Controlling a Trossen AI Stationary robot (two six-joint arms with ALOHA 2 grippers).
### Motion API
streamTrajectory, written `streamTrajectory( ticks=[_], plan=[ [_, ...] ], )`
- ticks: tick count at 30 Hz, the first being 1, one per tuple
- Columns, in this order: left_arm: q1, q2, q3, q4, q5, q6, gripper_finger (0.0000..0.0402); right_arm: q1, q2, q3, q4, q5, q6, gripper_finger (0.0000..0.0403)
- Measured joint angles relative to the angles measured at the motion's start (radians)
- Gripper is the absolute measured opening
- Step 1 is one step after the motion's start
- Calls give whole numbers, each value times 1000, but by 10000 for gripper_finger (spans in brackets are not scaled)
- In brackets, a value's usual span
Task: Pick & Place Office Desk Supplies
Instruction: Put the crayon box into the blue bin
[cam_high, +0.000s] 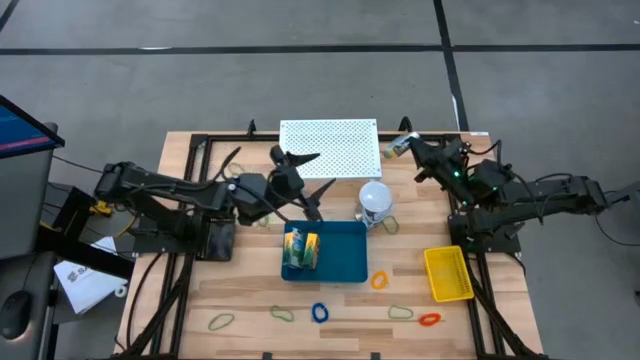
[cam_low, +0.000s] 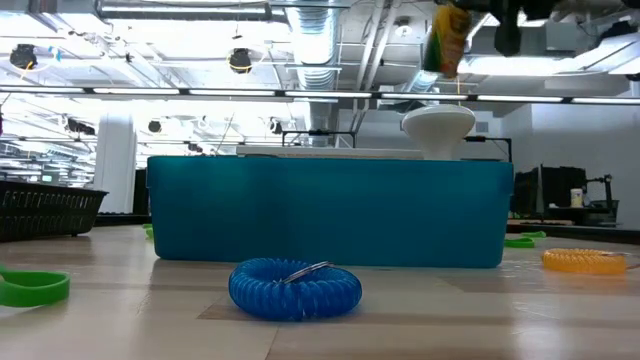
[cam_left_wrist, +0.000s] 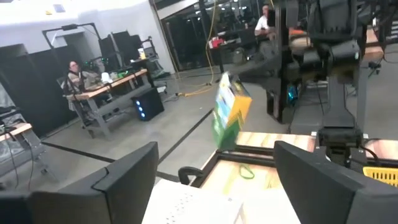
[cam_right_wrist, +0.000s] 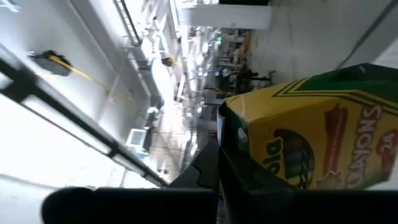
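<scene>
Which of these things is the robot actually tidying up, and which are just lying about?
Part of the job: crayon box held in the right pincer; blue loop; orange loop; green loop; packets in the blue tray.

Just lying about: white perforated board (left pincer hangs open beside it); white ball-shaped object.

white perforated board (cam_high: 329, 147) — white ball (cam_high: 375, 196), teal tray (cam_high: 345, 262)

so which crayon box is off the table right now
The crayon box in the right hand, held up; the two other crayon boxes lie in the blue bin.
</scene>
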Motion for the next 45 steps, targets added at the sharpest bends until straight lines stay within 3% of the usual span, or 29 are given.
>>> streamTrajectory(
  ticks=[4,16,23,30,45],
  plan=[
    [-2,25,7,2,0,8,317,23,60,35,109,-4,-46,0],
    [-2,51,9,44,44,102,315,72,212,163,134,-36,-58,0],
    [-1,71,7,78,61,178,315,70,304,233,162,-109,-52,0],
    [3,81,7,104,45,195,315,69,382,288,200,-165,-50,0],
    [30,81,7,125,0,194,315,103,462,353,206,-169,-34,0]
  ],
)
